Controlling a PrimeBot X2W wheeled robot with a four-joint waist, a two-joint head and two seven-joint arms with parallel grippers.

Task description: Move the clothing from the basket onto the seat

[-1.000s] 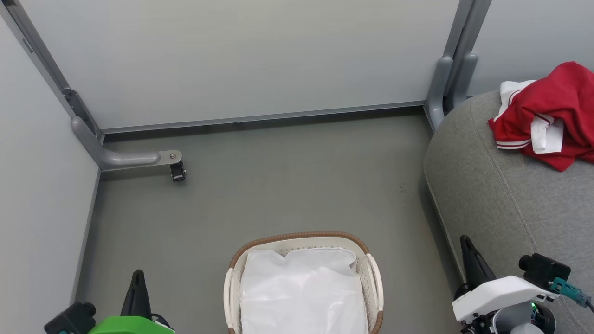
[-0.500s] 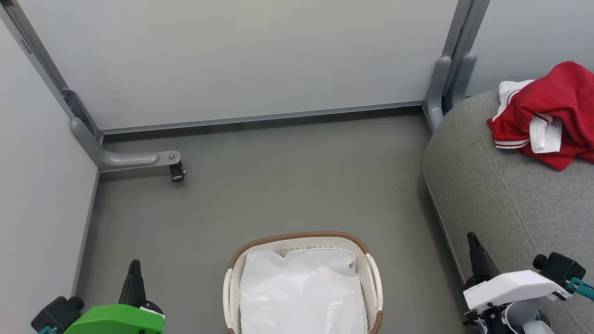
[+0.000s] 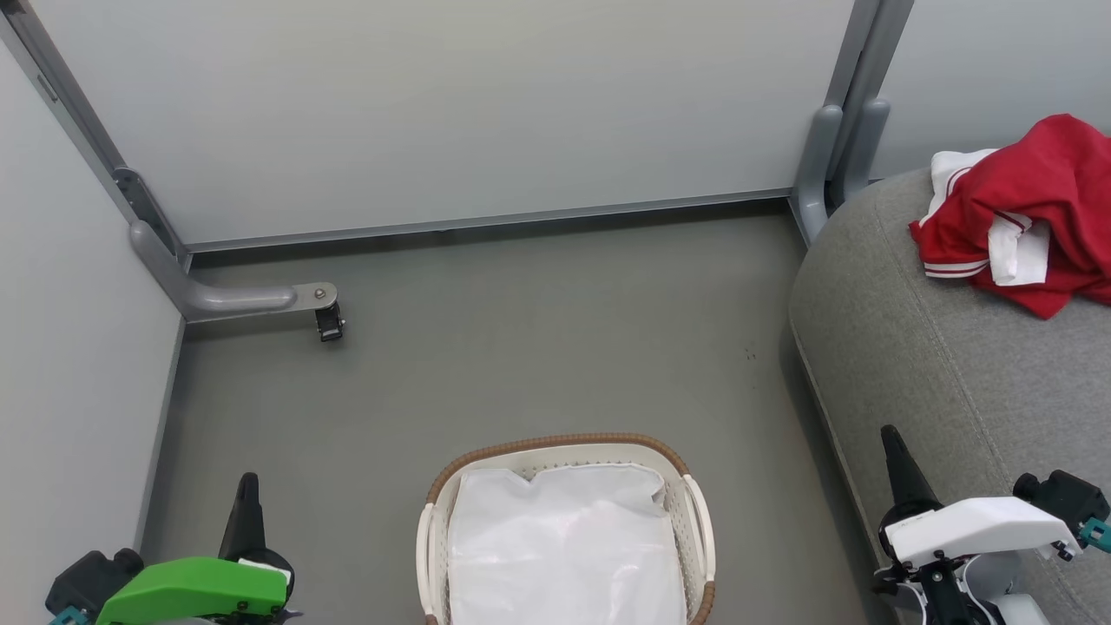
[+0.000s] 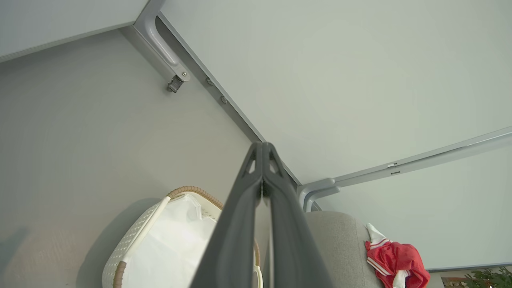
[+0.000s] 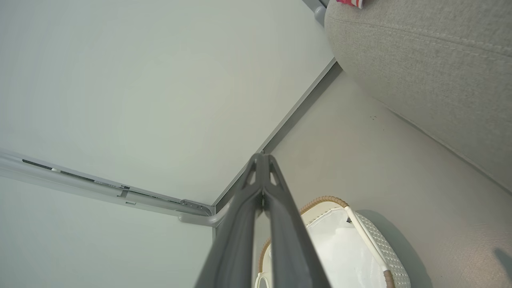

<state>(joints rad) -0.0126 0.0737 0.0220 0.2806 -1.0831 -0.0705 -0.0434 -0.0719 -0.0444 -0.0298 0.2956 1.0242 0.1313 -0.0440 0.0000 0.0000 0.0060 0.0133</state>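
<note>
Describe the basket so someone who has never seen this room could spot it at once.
Find the big grey seat on the right; on the grey floor to its left, bottom middle of the head view, stands the basket. It is the white perforated tub with a brown woven-look rim and a white liner inside, unlike the red clothing heaped on the seat.

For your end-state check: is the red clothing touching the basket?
Apart. The head view shows the clothing heaped on the seat, with bare floor between seat and basket.
</note>
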